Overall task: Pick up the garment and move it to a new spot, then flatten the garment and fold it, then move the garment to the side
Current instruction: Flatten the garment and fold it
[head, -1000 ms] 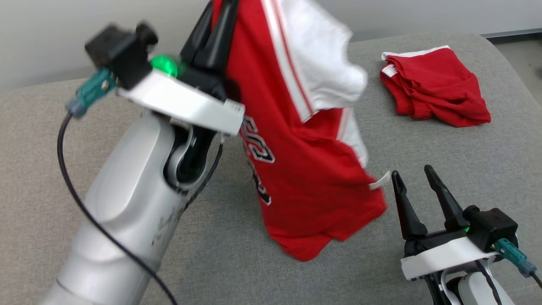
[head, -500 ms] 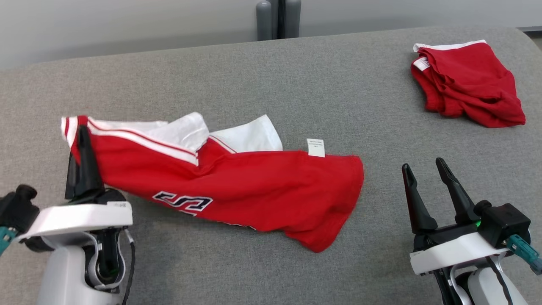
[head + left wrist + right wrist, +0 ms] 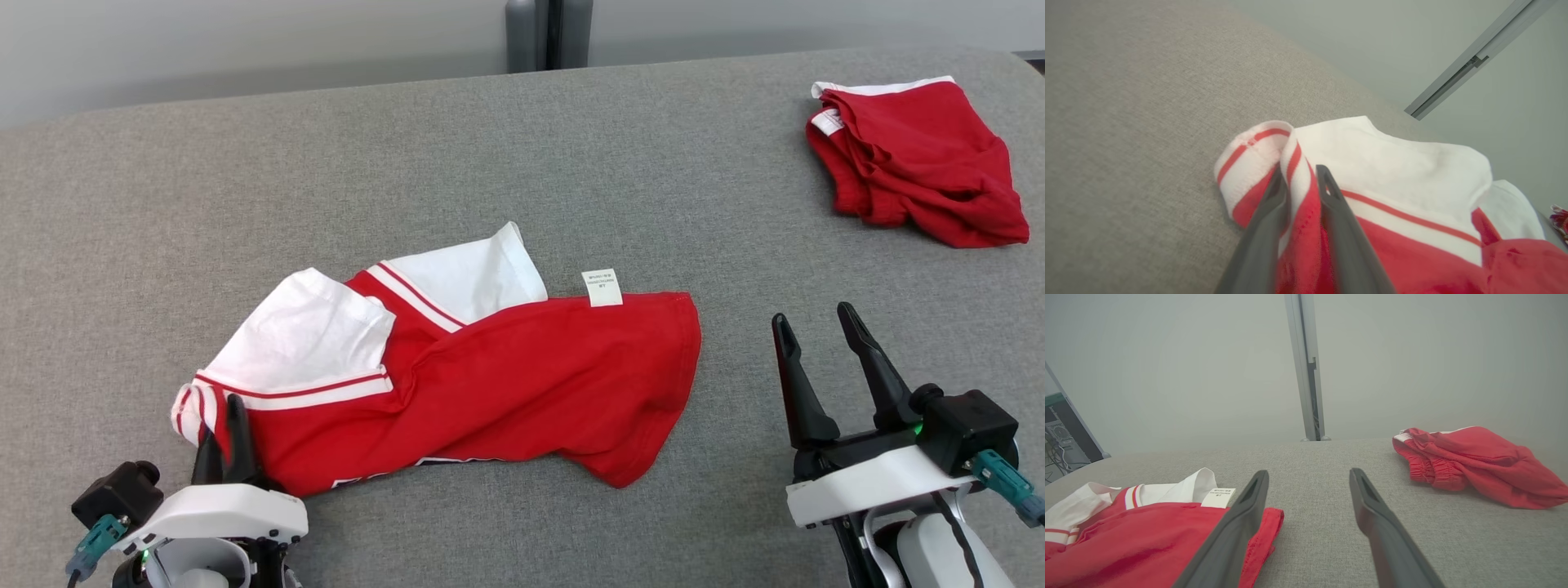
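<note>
One red-and-white jersey (image 3: 506, 376) with one white tag (image 3: 602, 287) and one pair of red shorts (image 3: 922, 175) lie on one grey cushion (image 3: 245, 163). There are two grippers, the left gripper (image 3: 227, 420) and the right gripper (image 3: 812, 314), each with two dark fingers (image 3: 800, 384). One post (image 3: 547, 33) stands behind.

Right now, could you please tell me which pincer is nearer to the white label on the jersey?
Right. The right pincer stands open to the right of the white label; the left pincer straddles the jersey's striped opposite end.
</note>
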You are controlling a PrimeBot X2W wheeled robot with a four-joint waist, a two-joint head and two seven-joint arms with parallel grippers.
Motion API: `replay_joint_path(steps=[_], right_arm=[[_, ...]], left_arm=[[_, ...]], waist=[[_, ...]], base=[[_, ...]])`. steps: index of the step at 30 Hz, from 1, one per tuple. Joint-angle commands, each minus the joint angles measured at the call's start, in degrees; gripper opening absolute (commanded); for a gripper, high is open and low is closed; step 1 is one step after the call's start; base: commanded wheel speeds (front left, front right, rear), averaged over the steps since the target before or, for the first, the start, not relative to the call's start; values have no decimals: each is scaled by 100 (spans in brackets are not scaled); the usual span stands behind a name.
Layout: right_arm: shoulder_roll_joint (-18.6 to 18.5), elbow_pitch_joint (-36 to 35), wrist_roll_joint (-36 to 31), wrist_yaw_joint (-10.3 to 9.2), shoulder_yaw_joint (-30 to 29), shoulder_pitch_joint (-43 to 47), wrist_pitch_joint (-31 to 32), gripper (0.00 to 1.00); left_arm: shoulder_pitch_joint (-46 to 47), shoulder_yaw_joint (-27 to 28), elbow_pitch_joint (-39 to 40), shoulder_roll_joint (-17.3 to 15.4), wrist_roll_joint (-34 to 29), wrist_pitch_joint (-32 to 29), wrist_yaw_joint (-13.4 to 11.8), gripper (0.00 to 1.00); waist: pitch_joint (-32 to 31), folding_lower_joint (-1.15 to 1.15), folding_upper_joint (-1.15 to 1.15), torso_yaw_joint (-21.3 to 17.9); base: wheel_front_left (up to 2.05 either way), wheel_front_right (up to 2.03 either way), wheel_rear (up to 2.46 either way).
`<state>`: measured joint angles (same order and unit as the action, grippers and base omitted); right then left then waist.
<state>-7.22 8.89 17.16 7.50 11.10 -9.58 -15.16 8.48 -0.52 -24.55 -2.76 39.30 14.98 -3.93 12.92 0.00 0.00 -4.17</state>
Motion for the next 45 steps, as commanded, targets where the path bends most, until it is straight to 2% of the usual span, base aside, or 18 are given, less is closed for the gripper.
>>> replay_joint_path(steps=[1, 5, 9, 13, 15, 17, 23, 30, 36, 45], right_arm=[[2, 13, -33, -1, -32, -34, -3, 100], [18, 19, -33, -1, -20, -21, -3, 100], [30, 19, 13, -1, 28, -43, -3, 100], [23, 58, 138, -1, 178, -72, -3, 100], [21, 92, 202, -1, 225, -75, -3, 100], [6, 239, 333, 0, 358, -65, -3, 100], [-85, 449, 532, -1, 697, -127, -3, 100], [-77, 462, 330, -1, 755, 144, -3, 100], [-59, 497, 227, 0, 704, 501, -3, 100], [39, 329, 65, 0, 464, 879, -3, 100]], left_arm=[[-38, -5, 29, -27, -114, 21, -94, 100], [-73, 166, 452, -31, -711, 22, -331, 100], [-159, 280, 1263, -21, -1272, 22, -404, 100], [-178, 251, 1842, -21, -1703, 22, -260, 100], [-193, 221, 1926, -20, -1828, 21, -245, 100], [-212, 89, 2024, -21, -1993, 21, -121, 100], [-354, -196, 1877, -21, -2673, 21, 85, 100], [-641, -382, 1599, -26, -3219, 22, 217, 100], [-953, -490, 1302, -25, -3209, 22, 268, 100], [-1220, -571, 1233, -23, -2946, 22, 235, 100]], waist=[[4, 0, 0, 8], [8, 0, 0, 19], [-26, 0, 0, 32], [-121, 0, 0, 32], [-152, 0, 0, 35], [-220, 0, 0, 36], [-418, 0, 0, -7], [-765, 0, 0, -29], [-1144, 0, 0, 19], [-1339, 0, 0, 109]], base=[[0, 0, 0], [0, 0, 0], [0, 0, 0], [0, 0, 0], [0, 0, 0], [0, 0, 0], [0, 0, 0], [0, 0, 0], [0, 0, 0], [0, 0, 0]])
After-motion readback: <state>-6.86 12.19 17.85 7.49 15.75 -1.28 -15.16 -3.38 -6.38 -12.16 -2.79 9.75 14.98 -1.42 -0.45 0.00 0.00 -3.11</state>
